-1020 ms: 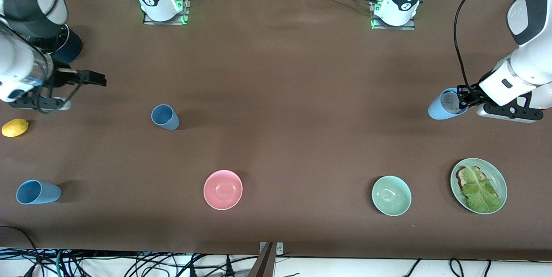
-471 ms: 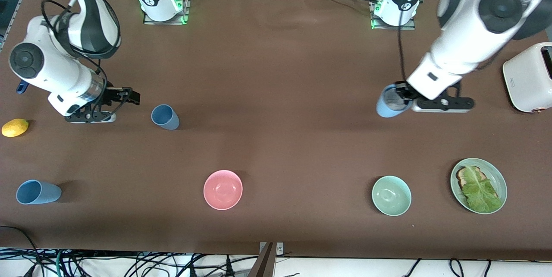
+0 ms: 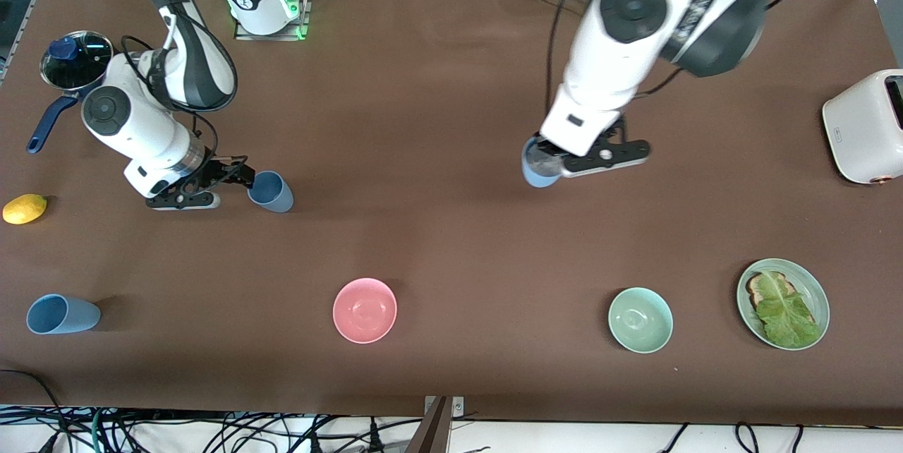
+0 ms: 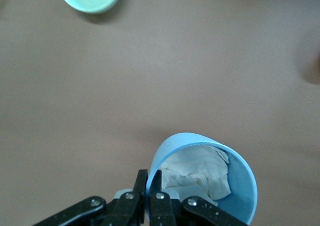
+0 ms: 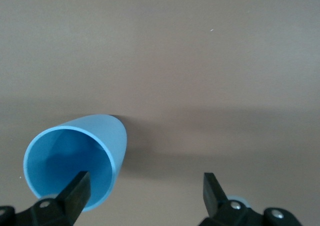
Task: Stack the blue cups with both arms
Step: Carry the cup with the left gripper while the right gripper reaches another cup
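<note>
My left gripper (image 3: pixel 554 159) is shut on the rim of a blue cup (image 3: pixel 536 169) and holds it in the air over the middle of the table. In the left wrist view one finger (image 4: pixel 140 183) is outside the cup (image 4: pixel 240 186) and the other inside, and crumpled white paper (image 4: pixel 197 173) lies in it. My right gripper (image 3: pixel 242 175) is open, right beside a second blue cup (image 3: pixel 271 192) on the table. In the right wrist view (image 5: pixel 145 188) one finger (image 5: pixel 77 186) is at this cup's (image 5: pixel 95 141) mouth. A third blue cup (image 3: pixel 62 314) sits nearer the front camera at the right arm's end.
A pink bowl (image 3: pixel 365 310), a mint bowl (image 3: pixel 640 319) and a green plate (image 3: pixel 818 298) with toast and lettuce stand near the front edge. A white toaster (image 3: pixel 864 125) is at the left arm's end. A lemon (image 3: pixel 25 208) and a dark blue pot (image 3: pixel 70 61) are at the right arm's end.
My left arm has carried its blue cup from its end of the table toward the middle. My right gripper has swung in from the table's end, up to the second cup.
</note>
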Available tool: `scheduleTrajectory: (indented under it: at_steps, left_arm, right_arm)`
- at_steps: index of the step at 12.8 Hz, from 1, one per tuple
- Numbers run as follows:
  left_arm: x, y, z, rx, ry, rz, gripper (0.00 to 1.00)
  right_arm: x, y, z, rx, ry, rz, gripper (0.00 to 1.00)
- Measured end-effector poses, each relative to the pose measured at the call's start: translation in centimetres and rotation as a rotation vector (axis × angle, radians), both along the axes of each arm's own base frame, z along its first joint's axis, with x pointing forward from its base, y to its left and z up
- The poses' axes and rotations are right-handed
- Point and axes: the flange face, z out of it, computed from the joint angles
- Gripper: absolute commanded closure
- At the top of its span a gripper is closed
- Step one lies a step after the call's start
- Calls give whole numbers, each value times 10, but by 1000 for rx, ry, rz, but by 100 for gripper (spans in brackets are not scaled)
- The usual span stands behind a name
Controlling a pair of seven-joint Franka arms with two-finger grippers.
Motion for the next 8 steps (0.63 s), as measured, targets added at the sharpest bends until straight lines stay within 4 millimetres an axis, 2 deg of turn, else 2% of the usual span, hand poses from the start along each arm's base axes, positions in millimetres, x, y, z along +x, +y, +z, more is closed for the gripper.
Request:
scheduleTrajectory:
  at_steps: [3, 4, 5, 8]
  left_arm:
    - [-1, -80, -39, -3, -3, 121, 100]
    - [-1, -104, -52, -15, -16, 159, 100]
    - [-2, -121, -66, -32, -32, 188, 100]
    - [-3, -156, -121, -71, -62, 239, 100]
  right_arm:
    - [0, 11, -11, 8, -24, -10, 0]
    - [0, 13, -16, 10, -27, -9, 3]
    - [1, 14, -21, 11, -27, -9, 18]
    - [0, 14, -31, 12, -19, -10, 87]
